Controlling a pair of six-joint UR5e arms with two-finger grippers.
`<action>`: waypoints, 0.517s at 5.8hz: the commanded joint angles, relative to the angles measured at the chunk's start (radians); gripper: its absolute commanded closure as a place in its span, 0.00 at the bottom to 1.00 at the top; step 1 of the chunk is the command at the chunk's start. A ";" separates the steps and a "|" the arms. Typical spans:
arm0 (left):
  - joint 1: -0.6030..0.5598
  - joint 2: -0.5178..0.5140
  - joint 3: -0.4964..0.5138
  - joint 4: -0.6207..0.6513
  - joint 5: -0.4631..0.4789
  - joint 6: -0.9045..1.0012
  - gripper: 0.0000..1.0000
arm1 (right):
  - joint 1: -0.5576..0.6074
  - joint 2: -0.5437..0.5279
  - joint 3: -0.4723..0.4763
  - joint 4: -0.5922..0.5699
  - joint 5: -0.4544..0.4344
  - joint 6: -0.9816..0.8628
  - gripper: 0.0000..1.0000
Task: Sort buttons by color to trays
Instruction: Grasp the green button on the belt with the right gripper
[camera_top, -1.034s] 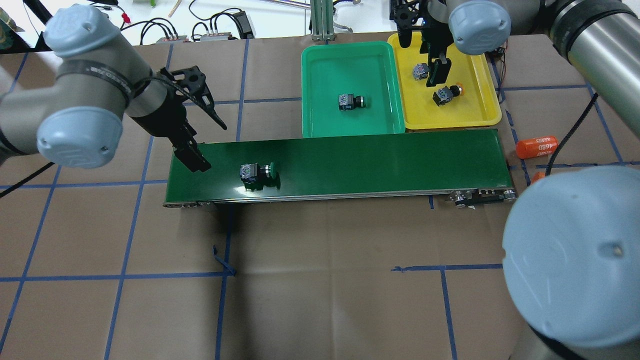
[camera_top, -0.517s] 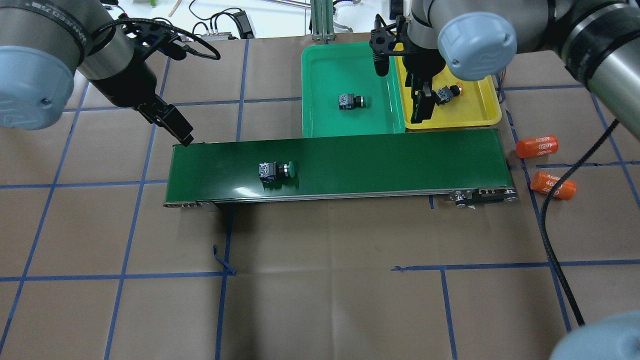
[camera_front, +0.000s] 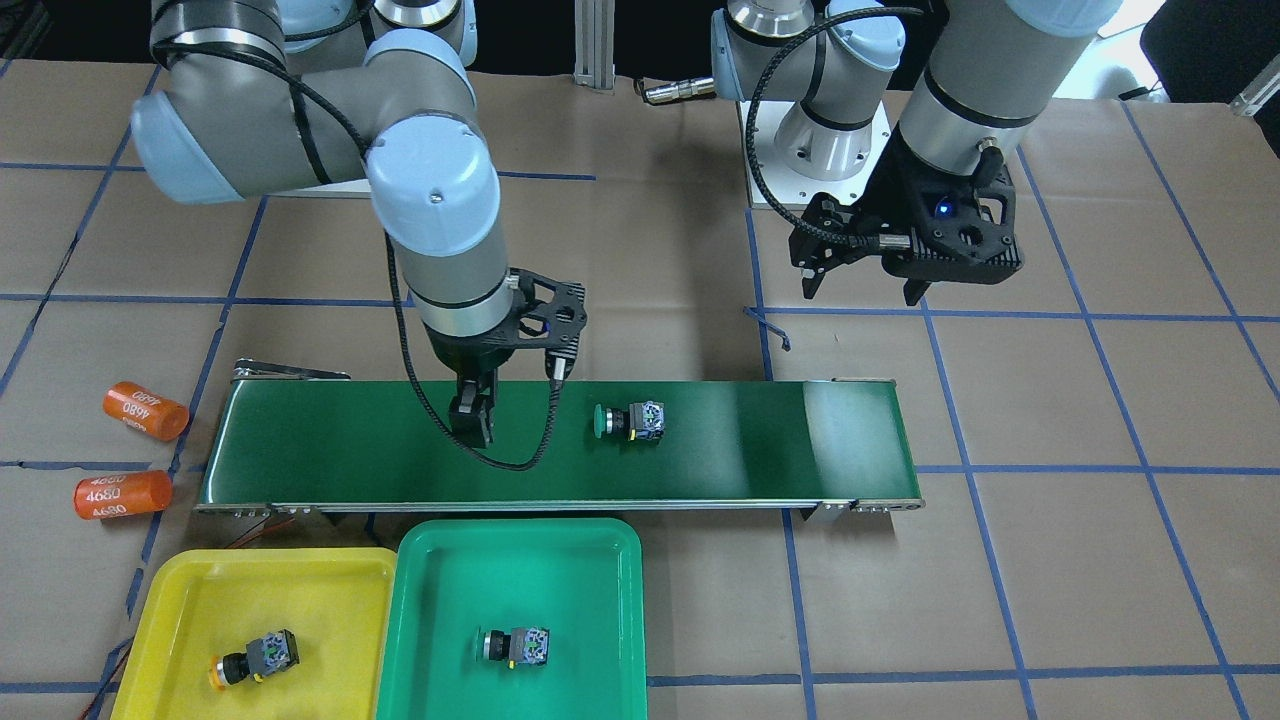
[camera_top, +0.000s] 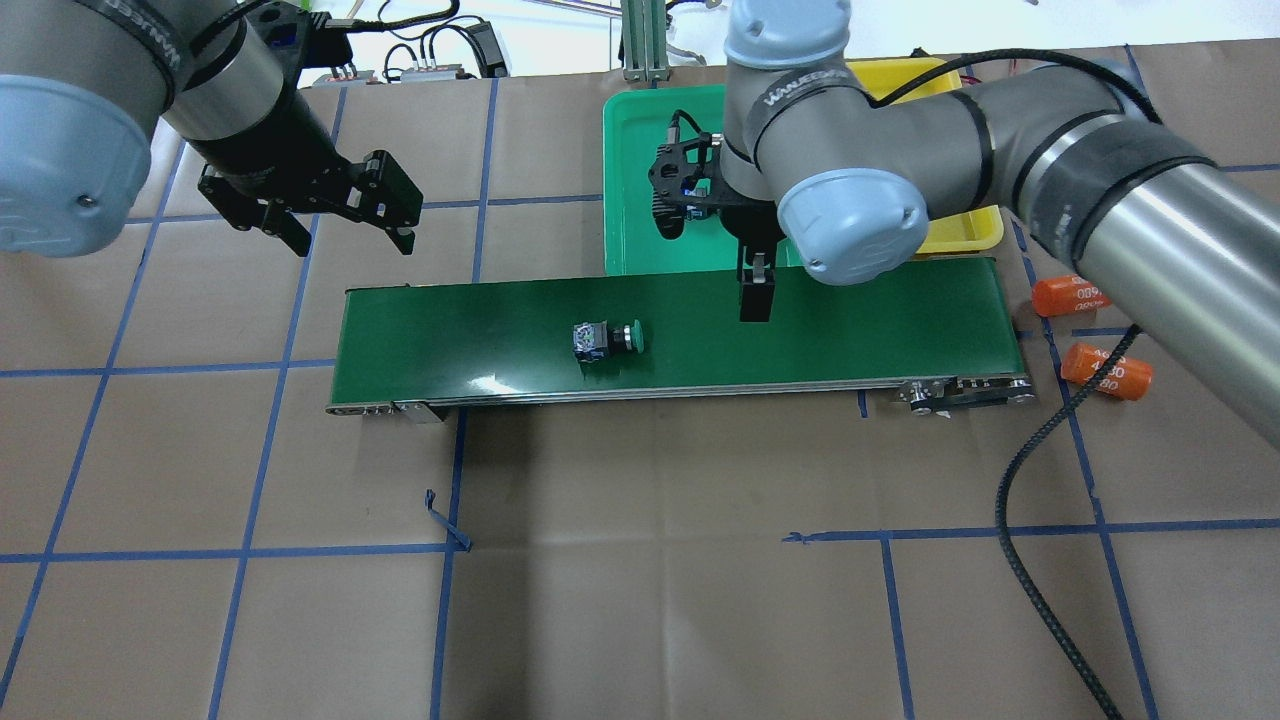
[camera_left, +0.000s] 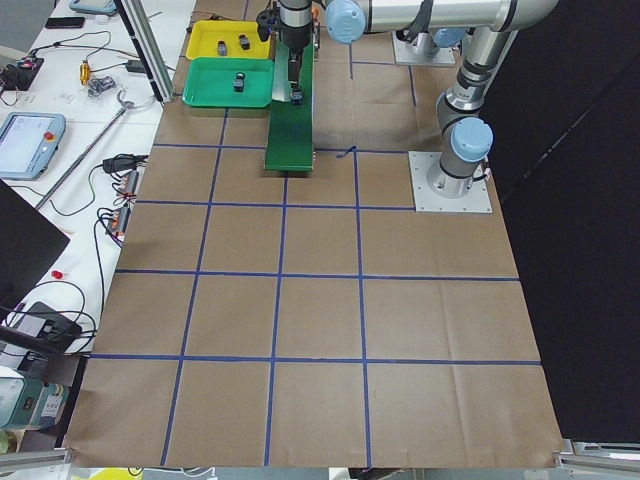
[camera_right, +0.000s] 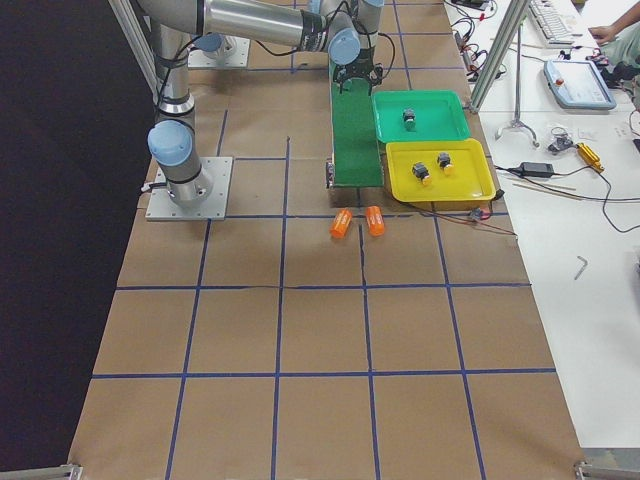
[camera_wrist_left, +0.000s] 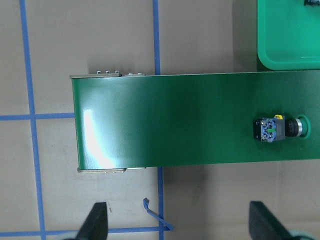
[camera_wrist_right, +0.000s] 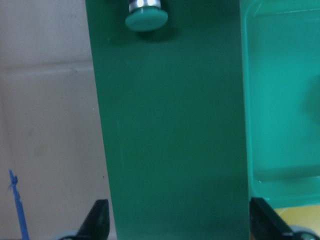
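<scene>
Green-capped button (camera_top: 607, 338) on its side midway along the conveyor belt (camera_top: 450, 330). Second green button (camera_front: 515, 645) in the green tray (camera_front: 600, 560), yellow button (camera_front: 255, 657) in the yellow tray (camera_front: 330, 580). Right gripper (camera_top: 755, 300) above the belt nearby, fingers spread, empty. Left gripper (camera_top: 352, 245) wide open, empty, beside the belt's other end.

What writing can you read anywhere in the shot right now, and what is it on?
"4680": on the upper orange cylinder, off the end of the conveyor belt.
"4680", twice: on the lower orange cylinder beside it.
White lettering on the right arm's band and the left arm's band: too blurred to read.
</scene>
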 joint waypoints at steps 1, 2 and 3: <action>-0.033 0.012 0.011 -0.004 0.014 -0.113 0.01 | 0.089 0.050 0.002 -0.053 0.002 0.088 0.00; -0.033 0.015 0.009 -0.003 0.022 -0.115 0.01 | 0.111 0.062 0.003 -0.060 0.002 0.088 0.00; -0.033 0.017 0.009 0.000 0.019 -0.115 0.01 | 0.113 0.079 0.037 -0.099 0.009 0.067 0.00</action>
